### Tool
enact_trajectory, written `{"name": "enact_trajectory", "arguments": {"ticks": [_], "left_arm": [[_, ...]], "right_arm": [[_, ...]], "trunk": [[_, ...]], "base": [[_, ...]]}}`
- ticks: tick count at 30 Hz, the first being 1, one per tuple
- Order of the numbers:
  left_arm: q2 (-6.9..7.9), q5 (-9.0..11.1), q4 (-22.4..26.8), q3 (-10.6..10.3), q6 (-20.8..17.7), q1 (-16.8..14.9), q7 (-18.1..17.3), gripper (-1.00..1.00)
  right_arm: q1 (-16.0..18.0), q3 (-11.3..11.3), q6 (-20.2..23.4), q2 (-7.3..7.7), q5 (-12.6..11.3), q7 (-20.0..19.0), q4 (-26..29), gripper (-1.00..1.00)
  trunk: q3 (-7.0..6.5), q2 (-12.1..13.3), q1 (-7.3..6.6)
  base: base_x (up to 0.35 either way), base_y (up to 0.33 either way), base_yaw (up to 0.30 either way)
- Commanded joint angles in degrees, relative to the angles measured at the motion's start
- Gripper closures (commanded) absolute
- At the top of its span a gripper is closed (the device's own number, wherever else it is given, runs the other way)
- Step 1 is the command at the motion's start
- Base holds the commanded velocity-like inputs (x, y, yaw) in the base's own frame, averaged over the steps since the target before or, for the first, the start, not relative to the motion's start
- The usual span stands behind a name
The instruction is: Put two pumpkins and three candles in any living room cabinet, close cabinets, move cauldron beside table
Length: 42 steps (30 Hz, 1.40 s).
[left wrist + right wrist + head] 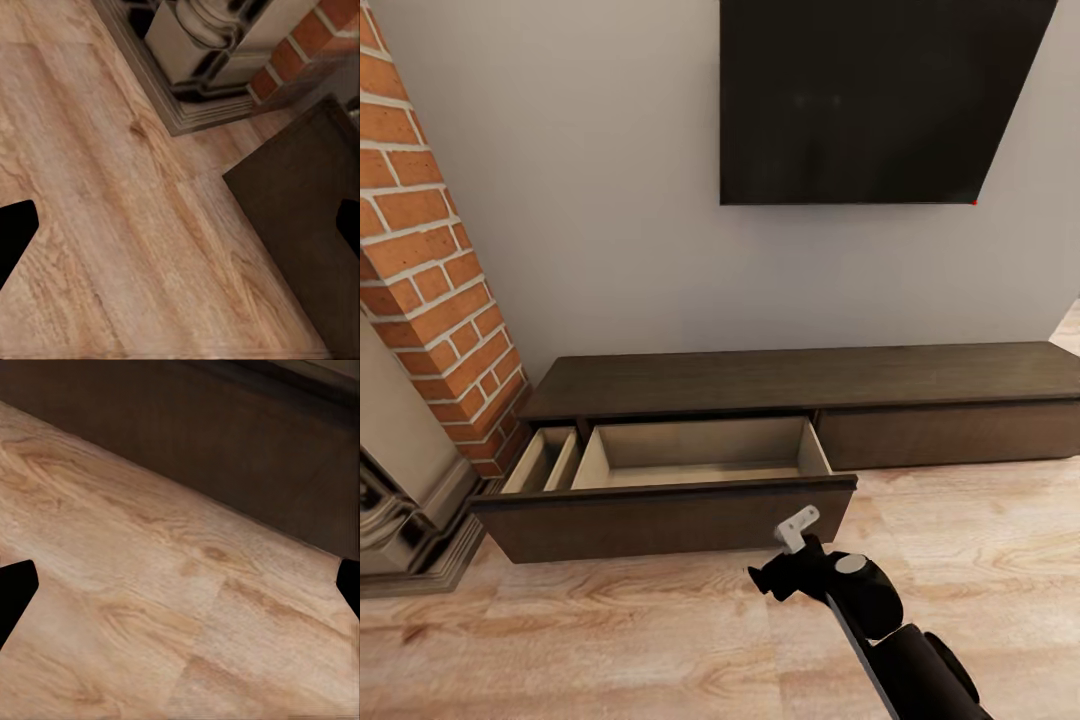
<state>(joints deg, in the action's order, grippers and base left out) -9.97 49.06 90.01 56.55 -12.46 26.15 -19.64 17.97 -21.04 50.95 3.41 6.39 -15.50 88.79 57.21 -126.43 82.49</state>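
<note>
The dark-brown cabinet (pixel 800 378) runs along the wall in the head view. Its left drawer (pixel 660 518) is pulled out over the floor, and the pale wood compartments (pixel 700 450) inside hold nothing. The right drawer front (pixel 950 432) sits flush. My right gripper (pixel 797 528) hangs just in front of the open drawer's right end. In the right wrist view my right gripper (pixel 180 585) is open over the floor, facing the dark drawer front (pixel 225 435). My left gripper (pixel 180 225) is open too, beside a dark wood panel (pixel 300 225). Pumpkins, candles and cauldron are out of view.
A brick chimney (pixel 430 250) and a pale fireplace surround (pixel 400 500) stand left of the cabinet, close to the open drawer's left end. A black TV (pixel 870 100) hangs on the wall above. Light wood floor (pixel 610 640) stretches in front.
</note>
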Motion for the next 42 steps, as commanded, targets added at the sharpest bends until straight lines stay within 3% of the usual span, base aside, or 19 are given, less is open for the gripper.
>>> {"name": "enact_trajectory", "arguments": {"ticks": [1, 3, 6, 7, 9, 10, 12, 14, 17, 18, 20, 21, 24, 25, 32, 42], "left_arm": [[-0.03, 0.7, 0.5, -1.4, -2.0, -0.1, -0.1, -1.0], [0.04, 0.7, 0.7, -3.5, -3.1, -0.2, 0.5, -1.0], [0.35, 0.6, 0.9, -10.5, -4.5, -0.4, 5.4, -1.0], [0.41, 0.6, 0.9, -11.8, -4.7, -0.5, 6.7, -1.0], [0.54, 0.5, 1.0, -16.0, -5.0, -0.5, 10.5, -1.0], [0.7, 0.4, 1.0, -19.2, -5.1, -0.6, 12.4, -1.0], [1.02, 0.4, 1.0, -22.2, -5.1, -0.7, 13.6, -1.0], [1.61, 0.4, 1.0, -26.0, -5.0, -0.8, 14.7, -1.0], [1.83, 0.5, 1.0, -27.4, -5.1, -0.8, 15.0, -1.0], [1.91, 0.5, 1.0, -27.9, -5.2, -0.8, 15.0, -1.0], [1.96, 0.7, 1.0, -28.2, -5.3, -0.8, 15.1, -1.0], [2.0, 0.6, 0.9, -28.4, -5.2, -0.8, 15.3, -1.0], [2.02, 0.5, 0.9, -28.8, -5.5, -0.8, 15.7, -1.0], [1.87, 0.7, 1.0, -28.8, -5.6, -0.8, 15.7, -1.0], [1.94, 1.0, 1.8, -28.0, -9.5, -0.8, 15.3, -1.0], [1.99, 1.0, 1.2, -25.3, -10.1, -0.8, 15.2, -1.0]], "right_arm": [[0.0, 1.0, -1.3, -0.67, 0.7, -0.2, -2.0, -1.0], [0.0, 2.5, -3.9, -1.91, 0.7, 0.0, -4.6, -1.0], [0.3, 7.2, -14.6, -6.0, 0.9, 1.5, -14.1, -1.0], [0.3, 7.9, -17.1, -6.83, 0.9, 2.3, -16.2, -1.0], [0.5, 9.3, -24.4, -8.84, 0.9, 5.6, -22.5, -1.0], [0.7, 9.8, -29.2, -9.77, 0.8, 8.5, -26.8, -1.0], [0.9, 10.2, -33.9, -10.64, 0.6, 11.4, -31.2, -1.0], [3.0, 10.5, -43.6, -12.19, -1.4, 16.1, -41.0, -1.0], [6.1, 10.7, -49.7, -12.75, -4.4, 18.3, -48.9, -1.0], [8.2, 10.8, -53.0, -12.96, -7.6, 19.2, -54.1, -1.0], [9.8, 10.8, -56.3, -13.08, -11.6, 19.8, -58.6, -1.0], [11.0, 10.8, -60.0, -13.14, -15.6, 20.1, -62.1, -1.0], [12.6, 10.7, -68.5, -13.21, -22.2, 20.6, -68.3, -1.0], [13.0, 10.7, -69.7, -13.23, -23.1, 20.6, -70.2, -1.0], [19.3, 10.9, -71.1, -12.83, -24.8, 20.7, -74.4, -1.0], [21.6, 10.2, -71.1, -12.84, -24.3, 20.3, -74.2, -1.0]], "trunk": [[0.04, 0.0, -0.01], [0.04, 0.0, -0.01], [0.04, 0.0, -0.01], [0.04, 0.0, -0.01], [0.04, 0.0, -0.01], [0.04, 0.0, -0.01], [0.04, 0.0, -0.01], [0.04, 0.0, -0.01], [0.04, 0.0, -0.01], [0.04, 0.0, -0.01], [0.04, 0.0, -0.01], [0.04, 0.0, -0.01], [0.04, 0.0, -0.01], [0.04, 0.0, -0.01], [0.58, -1.2, 0.65], [2.35, -5.2, 2.85]], "base": [[0.0, 0.0, 0.0], [0.0, 0.0, 0.0], [0.0, 0.0, 0.0], [0.0, 0.0, 0.0], [0.0, 0.0, 0.0], [0.0, 0.0, 0.0], [0.0, 0.0, 0.0], [0.0, 0.0, 0.0], [0.0, 0.0, 0.0], [0.0, 0.0, 0.0], [0.0, 0.0, 0.0], [0.0, 0.0, 0.0], [0.0, 0.0, 0.0], [0.0, 0.0, 0.0], [0.0, 0.0, 0.0], [0.0, 0.0, -0.008]]}}
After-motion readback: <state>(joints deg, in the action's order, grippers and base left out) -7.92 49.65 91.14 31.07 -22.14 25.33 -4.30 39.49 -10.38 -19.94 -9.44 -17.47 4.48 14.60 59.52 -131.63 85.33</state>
